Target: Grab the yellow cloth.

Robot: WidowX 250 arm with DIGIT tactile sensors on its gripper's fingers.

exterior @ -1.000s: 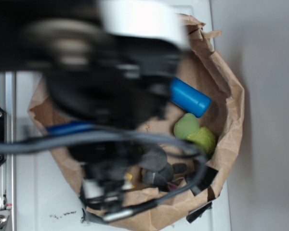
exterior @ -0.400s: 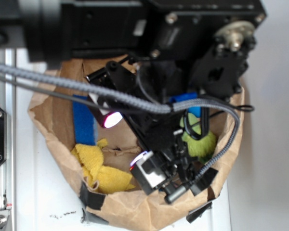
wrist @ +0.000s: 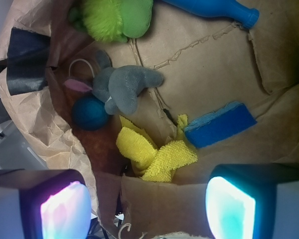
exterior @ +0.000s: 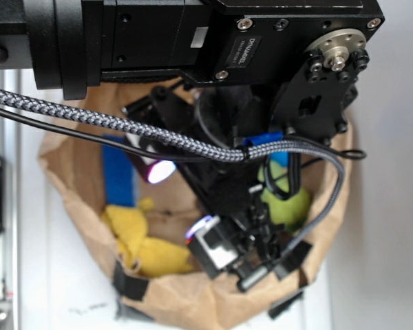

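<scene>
The yellow cloth [wrist: 154, 152] lies crumpled on the brown paper floor of the bag, just beyond my fingertips in the wrist view. In the exterior view it [exterior: 141, 240] sits at the bag's lower left. My gripper [wrist: 148, 209] is open and empty, its lit pads [wrist: 65, 211] wide apart, held above the bag's near paper wall. In the exterior view the gripper [exterior: 251, 251] hangs over the bag's lower right, apart from the cloth.
A brown paper bag [wrist: 199, 64] holds a grey plush toy [wrist: 124, 87], a fuzzy yellow-green plush [wrist: 114, 17], a dark blue ball [wrist: 89, 112], a blue bottle [wrist: 209, 7] and a blue felt strip [wrist: 220, 124]. Black tape [wrist: 27, 59] patches the bag's rim.
The arm swung across the bag and settled; the yellow cloth, hidden a second ago, now shows at lower left. Since 0.4 s ago almost nothing has moved.
</scene>
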